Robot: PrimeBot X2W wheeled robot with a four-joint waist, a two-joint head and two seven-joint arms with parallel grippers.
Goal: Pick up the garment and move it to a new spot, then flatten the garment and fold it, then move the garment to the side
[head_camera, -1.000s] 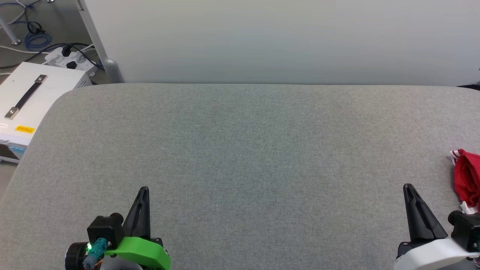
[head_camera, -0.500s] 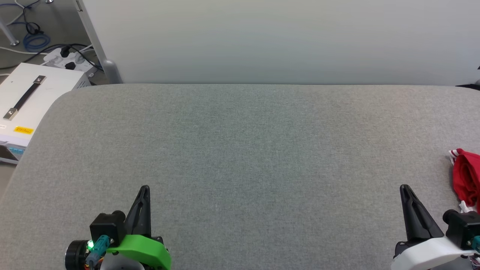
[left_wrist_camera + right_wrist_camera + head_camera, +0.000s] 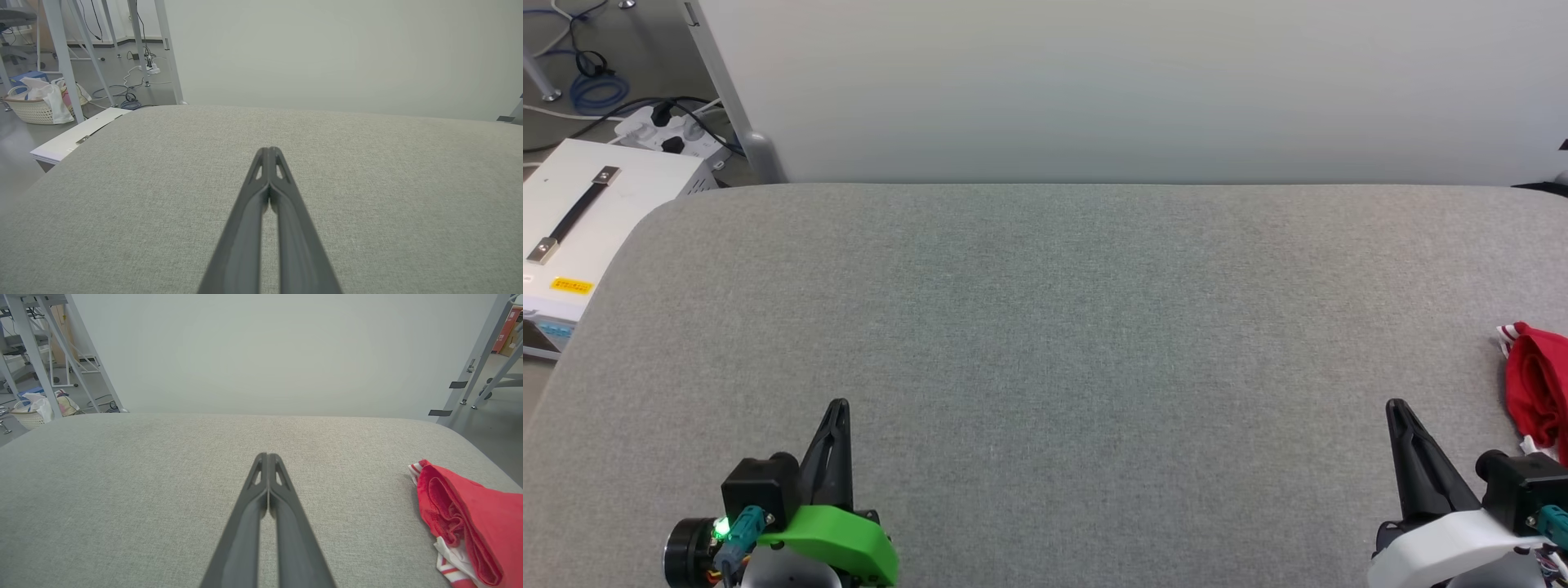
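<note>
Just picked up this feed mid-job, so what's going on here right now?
Nothing is being handled at the moment. The left gripper and right gripper are both shut and empty, pointing forward over the grey table. The garment lies rumpled at the table's right edge, to the right of the right gripper and apart from it. Whether it awaits pickup or has been set aside, I cannot tell.

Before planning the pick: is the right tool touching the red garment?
Apart. The right wrist view shows grey surface between the right tool and the garment.
</note>
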